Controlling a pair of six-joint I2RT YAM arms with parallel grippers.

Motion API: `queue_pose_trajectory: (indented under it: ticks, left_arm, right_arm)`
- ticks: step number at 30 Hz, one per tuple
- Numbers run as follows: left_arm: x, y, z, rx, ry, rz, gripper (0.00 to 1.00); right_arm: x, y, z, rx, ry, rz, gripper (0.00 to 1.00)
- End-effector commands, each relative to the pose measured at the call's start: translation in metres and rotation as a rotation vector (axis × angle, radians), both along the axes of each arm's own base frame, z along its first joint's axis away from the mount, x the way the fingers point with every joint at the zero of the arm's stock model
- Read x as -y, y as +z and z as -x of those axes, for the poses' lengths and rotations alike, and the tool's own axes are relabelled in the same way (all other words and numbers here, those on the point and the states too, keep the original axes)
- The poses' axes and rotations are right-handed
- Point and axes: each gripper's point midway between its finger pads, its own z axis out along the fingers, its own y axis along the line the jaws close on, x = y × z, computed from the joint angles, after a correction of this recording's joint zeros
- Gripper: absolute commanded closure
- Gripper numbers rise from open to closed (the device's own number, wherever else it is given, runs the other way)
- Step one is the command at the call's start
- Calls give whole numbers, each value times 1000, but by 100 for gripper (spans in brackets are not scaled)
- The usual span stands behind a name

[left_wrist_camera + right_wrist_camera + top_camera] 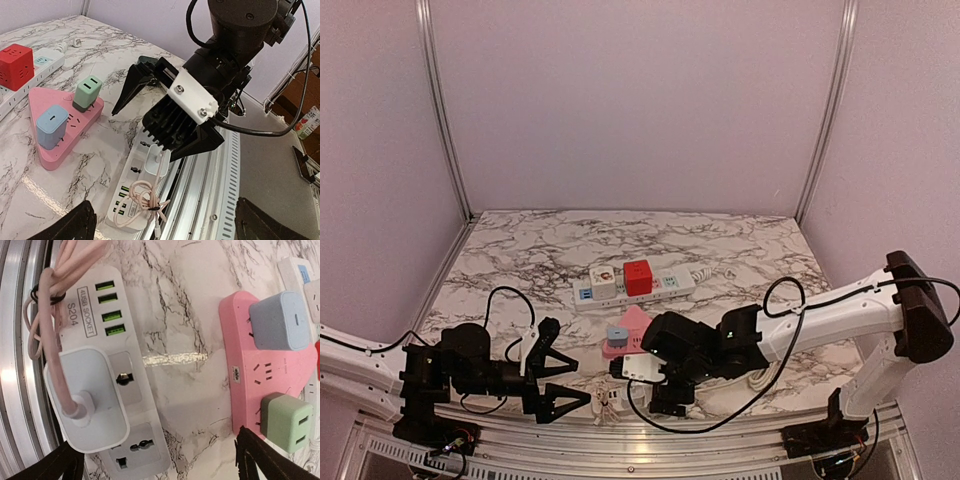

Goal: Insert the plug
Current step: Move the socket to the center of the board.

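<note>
The white plug (85, 395) sits on the white power strip (92, 305) at the near edge of the bench (185, 315); I cannot tell whether it is pressed fully home. It looks light, hard and smooth, so likely slippery. I would take it across its long flat sides, clear of the pink cable (47, 310), which is soft, bundled and may tug. My right jaws stand wide just above it, holding nothing; my left jaws, to the left, are wide too. The metal rail (15, 365) crowds the near side; bare marble separates the strip from the pink socket block (250, 365) beyond.
</note>
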Motion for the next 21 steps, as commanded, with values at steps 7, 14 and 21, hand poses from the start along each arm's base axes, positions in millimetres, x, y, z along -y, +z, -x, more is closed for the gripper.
queue_pose_trajectory:
  ticks: [7,14,21]
  left_arm:
    - [-7,-3,2,1,7,3,1]
    - [-4,-3,1,0,1,-4,1]
    - [-4,-5,1,2,5,-12,1]
  right_arm:
    - [1,-33,-12,18,-25,80,1]
    - [-4,-24,-34,79,-81,37,1]
    - [1,-17,-67,176,-164,41,2]
